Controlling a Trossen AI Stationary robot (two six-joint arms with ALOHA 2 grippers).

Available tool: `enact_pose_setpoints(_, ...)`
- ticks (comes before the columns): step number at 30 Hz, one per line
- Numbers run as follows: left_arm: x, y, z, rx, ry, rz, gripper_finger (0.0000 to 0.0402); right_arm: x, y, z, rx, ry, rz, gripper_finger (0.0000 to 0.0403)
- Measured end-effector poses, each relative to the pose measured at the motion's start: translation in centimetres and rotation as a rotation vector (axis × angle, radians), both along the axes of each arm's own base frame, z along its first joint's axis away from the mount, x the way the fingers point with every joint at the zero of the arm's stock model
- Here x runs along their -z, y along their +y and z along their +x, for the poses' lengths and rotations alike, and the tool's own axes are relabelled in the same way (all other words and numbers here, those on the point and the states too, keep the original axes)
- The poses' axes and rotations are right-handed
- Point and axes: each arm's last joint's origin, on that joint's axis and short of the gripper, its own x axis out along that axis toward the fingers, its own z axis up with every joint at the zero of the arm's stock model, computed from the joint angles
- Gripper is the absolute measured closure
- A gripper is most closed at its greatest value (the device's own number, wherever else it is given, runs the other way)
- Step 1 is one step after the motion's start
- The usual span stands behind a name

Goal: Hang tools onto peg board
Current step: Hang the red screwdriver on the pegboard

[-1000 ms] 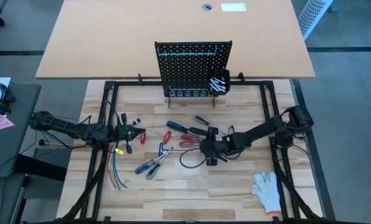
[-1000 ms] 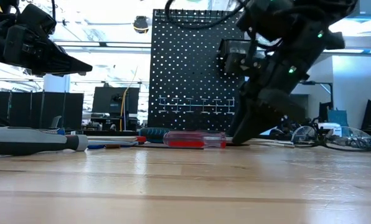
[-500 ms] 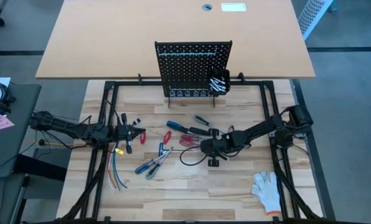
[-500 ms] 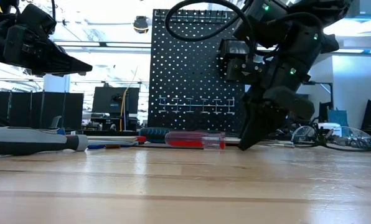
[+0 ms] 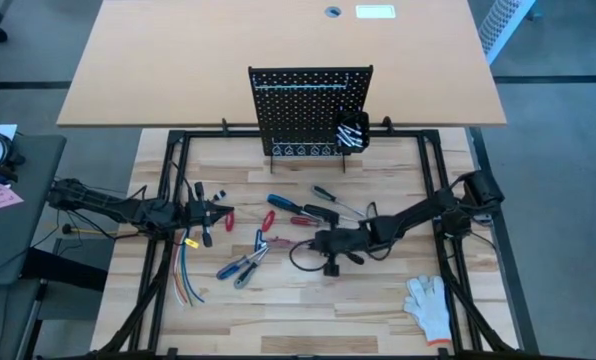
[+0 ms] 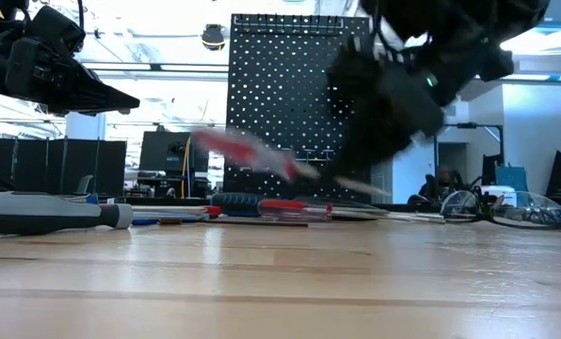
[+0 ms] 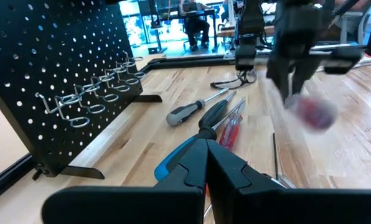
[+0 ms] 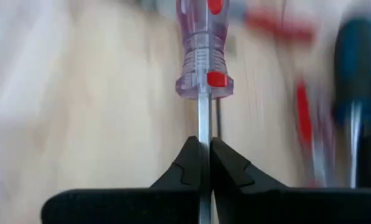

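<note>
The black peg board (image 5: 310, 110) stands upright at the table's far edge, with a small black bin (image 5: 353, 132) on its lower right. My right gripper (image 5: 316, 242) is at mid-table, shut on a screwdriver with a clear and red handle (image 8: 201, 50). My left gripper (image 5: 226, 214) is shut and empty, raised above the table's left part; its closed fingers show in the left wrist view (image 7: 205, 160). A blue-handled screwdriver (image 5: 281, 202), a black-handled one (image 5: 324, 192), another blue-handled one and a grey-handled one lie flat on the table. My right gripper pinches the screwdriver's bare metal shaft (image 8: 203, 127) between its two fingertips, a short way behind the handle. The fingers point toward the table's left and lie along the shaft, with the handle ahead of them. The screwdriver is lifted clear of the table and tilted, its handle (image 6: 243, 149) higher.
A bundle of coloured wires (image 5: 186, 282) lies at the near left and a white glove (image 5: 430, 305) at the near right. A black cable loop (image 5: 300, 258) lies beside my right gripper. More red-handled tools (image 5: 268, 220) lie between the arms.
My right gripper has risen from the table and gone toward the table's left edge with the clear and red screwdriver. The screwdriver lay flat on the wood; now it is lifted clear and tilted, handle leading toward the left.
</note>
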Motion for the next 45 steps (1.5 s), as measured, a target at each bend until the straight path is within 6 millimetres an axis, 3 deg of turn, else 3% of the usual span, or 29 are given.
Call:
enact_pose_setpoints(5,0.0,0.0,0.0,0.0,0.0,0.0,0.0402,-3.3,-0.3,1.7,0.055,-0.368,-0.022,0.0388)
enact_pose_setpoints(10,0.0,0.0,0.0,0.0,0.0,0.0,0.0401,-8.0,-2.5,3.7,0.159,-0.684,-0.01,0.0388)
enact_pose_setpoints(18,0.0,0.0,0.0,0.0,0.0,0.0,0.0401,-16.7,-7.4,6.5,0.318,-0.945,-0.084,0.0388)
enact_pose_setpoints(22,0.0,0.0,0.0,0.0,0.0,0.0,0.0402,-19.7,-9.7,6.8,0.383,-1.044,-0.058,0.0388)
enact_pose_setpoints(25,0.0,0.0,0.0,0.0,0.0,0.0,0.0401,-20.2,-11.0,8.3,0.417,-1.162,-0.006,0.0388)
enact_pose_setpoints(31,0.0,0.0,0.0,0.0,0.0,0.0,0.0401,-19.2,-12.0,13.0,0.431,-1.177,-0.045,0.0388)
enact_pose_setpoints(37,0.0,0.0,0.0,0.0,-0.001,0.0,0.0402,-20.1,-14.4,12.9,0.594,-1.179,-0.146,0.0388)
enact_pose_setpoints(45,0.0,0.0,0.0,0.0,0.0,0.0,0.0401,-19.2,-16.0,13.1,0.637,-1.085,-0.204,0.0388)
